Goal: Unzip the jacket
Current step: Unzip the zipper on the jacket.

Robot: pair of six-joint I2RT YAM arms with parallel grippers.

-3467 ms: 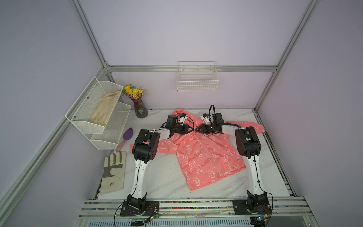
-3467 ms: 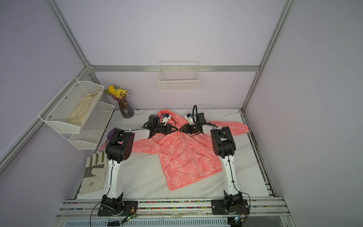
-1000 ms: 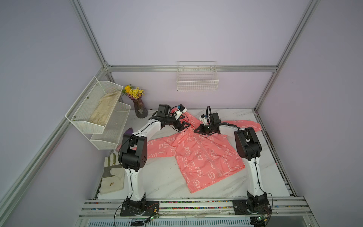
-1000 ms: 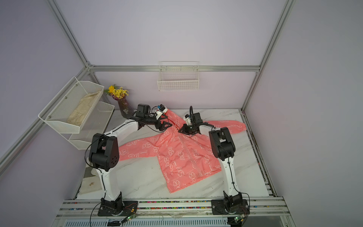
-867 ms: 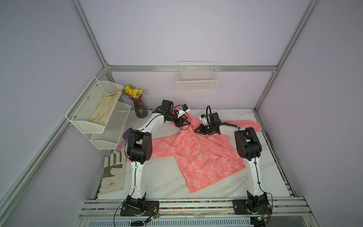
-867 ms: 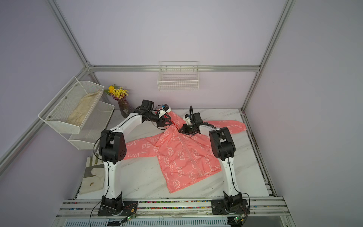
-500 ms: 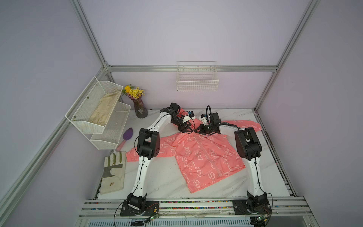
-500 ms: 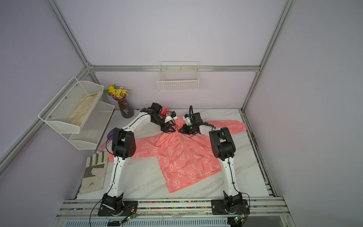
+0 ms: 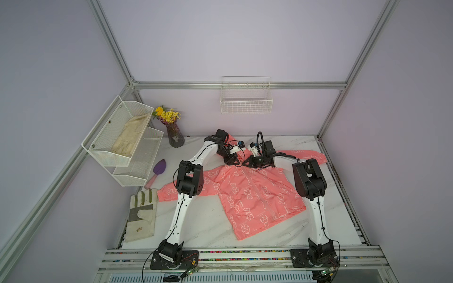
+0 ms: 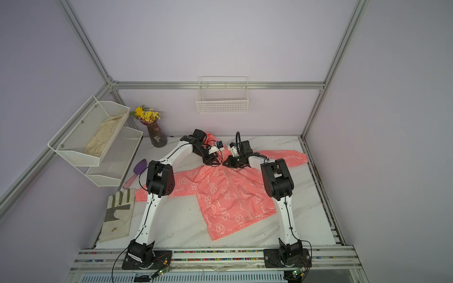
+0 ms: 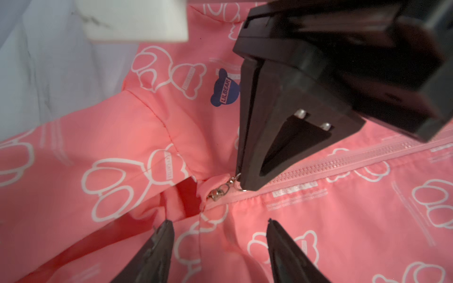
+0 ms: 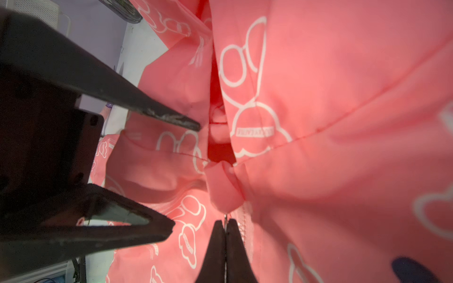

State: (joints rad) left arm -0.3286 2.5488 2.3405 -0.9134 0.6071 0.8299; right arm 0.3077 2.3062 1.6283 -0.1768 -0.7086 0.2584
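Now starting the unzip on the jacket [image 9: 252, 196], lying front-up and flat near the middle of the white marble bench [image 9: 203, 220], hood toward the back wall. Hovering the left fingers [image 11: 160, 247] spread apart over the collar fabric just beside the slider [image 11: 215, 194], gripping nothing. Pinching the right fingers [image 12: 215, 245] tight together on the thin ring pull [image 11: 235, 182] at the neck, with the zipper [image 11: 343, 159] looking closed along its length.

Probably needing next: pressing the left fingers onto the collar to anchor it, then drawing the pull straight along the teeth toward the hem, avoiding bunching.

Handling thin, slippery-looking coral-pink shell cloth printed with white bear outlines, wrinkling softly at the neck; meeting a small shiny metal slider, a slim wire ring, fine pink teeth on woven tape; gripping with matte black wedge-shaped fingers tapering to narrow tips.
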